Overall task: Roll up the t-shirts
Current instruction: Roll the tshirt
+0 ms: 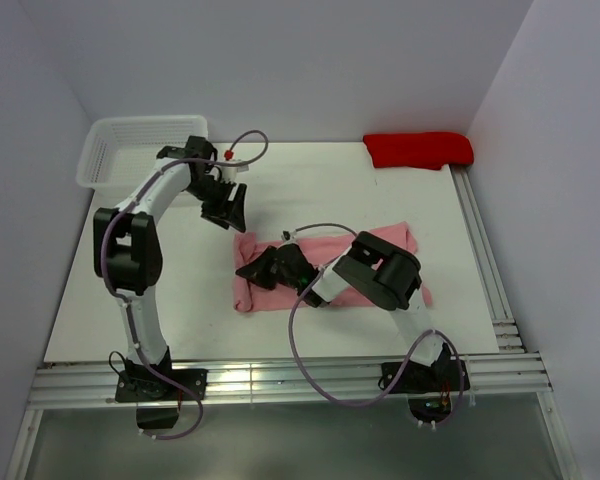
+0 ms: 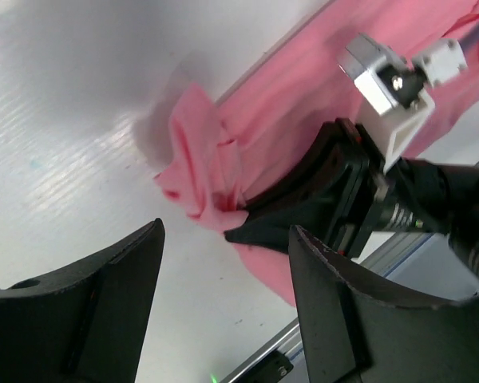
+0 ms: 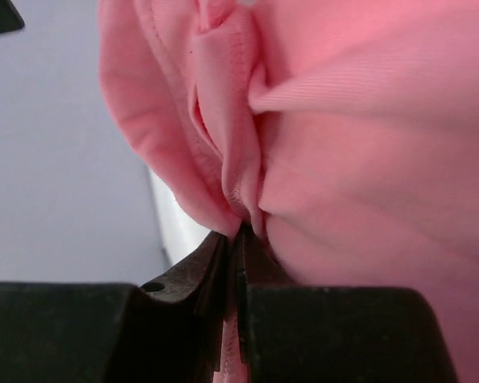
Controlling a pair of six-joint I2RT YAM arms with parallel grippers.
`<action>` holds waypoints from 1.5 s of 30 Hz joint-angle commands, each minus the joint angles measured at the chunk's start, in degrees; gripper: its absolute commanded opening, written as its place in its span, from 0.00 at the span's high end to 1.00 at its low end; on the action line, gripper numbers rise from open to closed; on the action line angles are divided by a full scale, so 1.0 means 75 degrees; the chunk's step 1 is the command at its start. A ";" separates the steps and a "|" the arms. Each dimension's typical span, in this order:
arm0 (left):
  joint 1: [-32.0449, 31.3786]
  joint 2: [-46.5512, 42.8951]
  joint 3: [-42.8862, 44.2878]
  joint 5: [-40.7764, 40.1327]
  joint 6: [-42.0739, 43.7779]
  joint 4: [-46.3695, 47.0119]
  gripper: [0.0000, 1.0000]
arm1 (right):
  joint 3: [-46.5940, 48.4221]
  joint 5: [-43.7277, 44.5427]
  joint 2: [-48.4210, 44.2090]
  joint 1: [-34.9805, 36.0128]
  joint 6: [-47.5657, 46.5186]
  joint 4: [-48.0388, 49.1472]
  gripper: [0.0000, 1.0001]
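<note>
A salmon-pink t-shirt [image 1: 410,242] lies folded into a long band across the middle of the table. My right gripper [image 1: 250,272] is shut on the band's left end and pinches a bunched fold of its fabric [image 3: 231,159] between the fingers. In the left wrist view the shirt's crumpled left end [image 2: 199,159] rises where the right gripper [image 2: 243,234] holds it. My left gripper [image 1: 230,212] hangs open and empty above the table, behind the shirt's left end, with its fingers [image 2: 347,303] spread wide.
A white mesh basket [image 1: 115,150] stands at the back left corner. A red rolled cloth [image 1: 418,150] lies at the back right. Aluminium rails [image 1: 490,290] run along the right and near edges of the table.
</note>
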 commanded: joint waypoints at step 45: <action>-0.0702 -0.0221 -0.2052 -0.2142 -0.1059 0.2177 1.00 | -0.0422 0.0432 -0.0934 -0.0009 -0.0023 -0.2269 0.49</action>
